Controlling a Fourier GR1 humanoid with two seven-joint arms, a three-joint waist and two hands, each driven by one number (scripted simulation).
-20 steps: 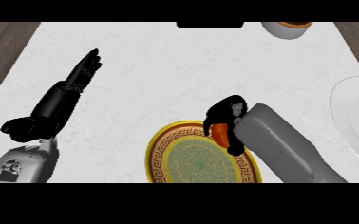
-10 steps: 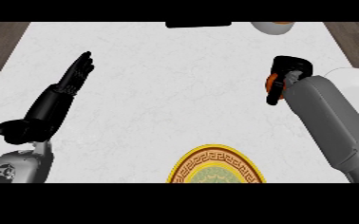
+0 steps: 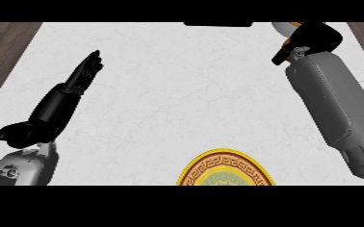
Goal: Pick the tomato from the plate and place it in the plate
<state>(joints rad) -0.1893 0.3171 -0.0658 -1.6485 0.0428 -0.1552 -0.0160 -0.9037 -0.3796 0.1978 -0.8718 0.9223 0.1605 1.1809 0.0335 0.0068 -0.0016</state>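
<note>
My right hand [image 3: 313, 37] is at the far right of the counter, its fingers curled round the tomato [image 3: 286, 44], of which only a small orange sliver shows at the hand's left side. Just beyond the hand lies a white bowl [image 3: 282, 26], mostly hidden by the hand. A yellow-rimmed patterned plate [image 3: 206, 162] with a green centre sits at the near edge, cut off by the view, with nothing on the part that shows. My left hand [image 3: 77, 81] rests open at the left, fingers straight and pointing away.
A dark flat object [image 3: 217, 24] lies at the counter's far edge. The white marble counter [image 3: 185, 86] stretches between the two arms. Wooden floor [image 3: 14, 33] shows beyond the counter's left side.
My right hand has carried the tomato from over the yellow-rimmed plate up and to the far right, reaching the white bowl. The view has shifted, so the yellow-rimmed plate sits lower. The left hand is still.
</note>
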